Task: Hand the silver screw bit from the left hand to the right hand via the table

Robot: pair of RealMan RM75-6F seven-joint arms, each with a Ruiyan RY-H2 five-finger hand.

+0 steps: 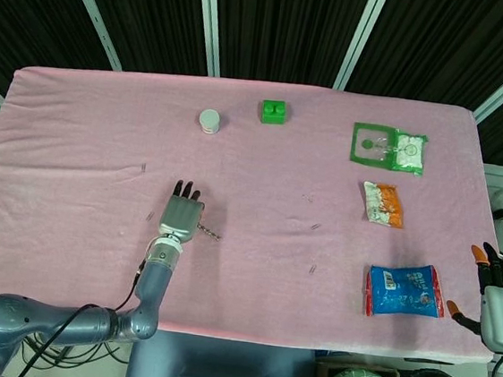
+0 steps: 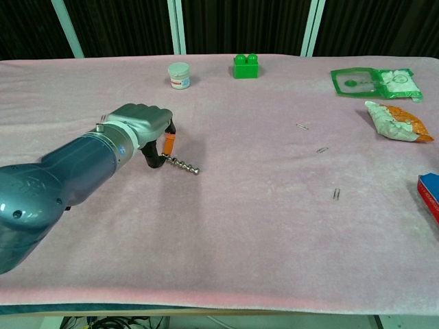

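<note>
The silver screw bit is a short twisted metal rod lying low over the pink table, left of centre. My left hand pinches its near end between the black thumb and an orange-tipped finger, knuckles up. The bit points right, and its free tip slants down to the cloth. From the head view the bit sticks out to the right of the left hand. My right hand hangs off the table's right edge with fingers spread, holding nothing.
A white jar and a green block stand at the back. A green packet, an orange snack pack and a blue packet lie on the right. Small paper clips are scattered mid-table.
</note>
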